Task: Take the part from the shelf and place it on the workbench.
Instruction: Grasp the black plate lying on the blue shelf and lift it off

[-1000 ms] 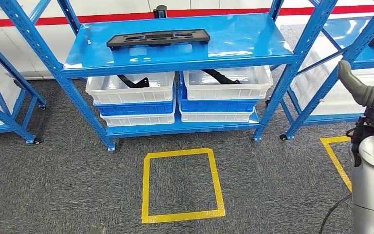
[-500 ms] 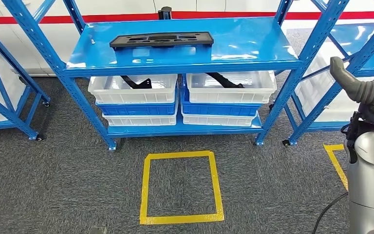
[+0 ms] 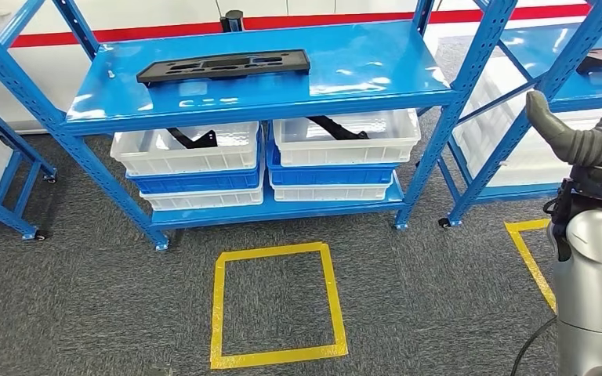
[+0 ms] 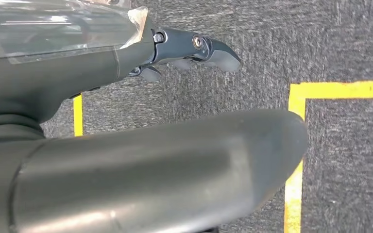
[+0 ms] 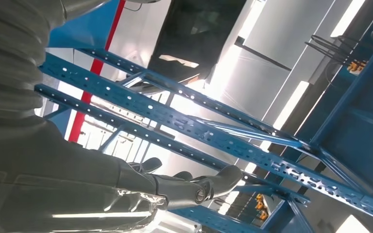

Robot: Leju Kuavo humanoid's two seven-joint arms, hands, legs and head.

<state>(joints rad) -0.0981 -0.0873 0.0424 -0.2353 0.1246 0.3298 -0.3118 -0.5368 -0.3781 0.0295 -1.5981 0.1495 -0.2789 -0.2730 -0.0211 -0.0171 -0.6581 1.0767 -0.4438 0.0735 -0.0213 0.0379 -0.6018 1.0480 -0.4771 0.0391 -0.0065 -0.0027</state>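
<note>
Ahead, a blue metal shelf (image 3: 345, 70) on grey carpet. On its top level, towards the left: a long flat black part (image 3: 223, 65), lying flat, untouched. Below, white bins (image 3: 337, 145) stacked on blue ones, dark pieces inside. On the floor in front, a yellow tape square (image 3: 276, 304). Right hand (image 3: 568, 137) raised at the right edge, well apart from the part, fingers loosely extended, holding nothing. Left hand (image 4: 126, 160) above the carpet beside yellow tape, fingers apart, empty.

blue shelf (image 3: 376, 66) | top: black part (image 3: 223, 65) | below: stacked white and blue bins (image 3: 196, 168)
</note>
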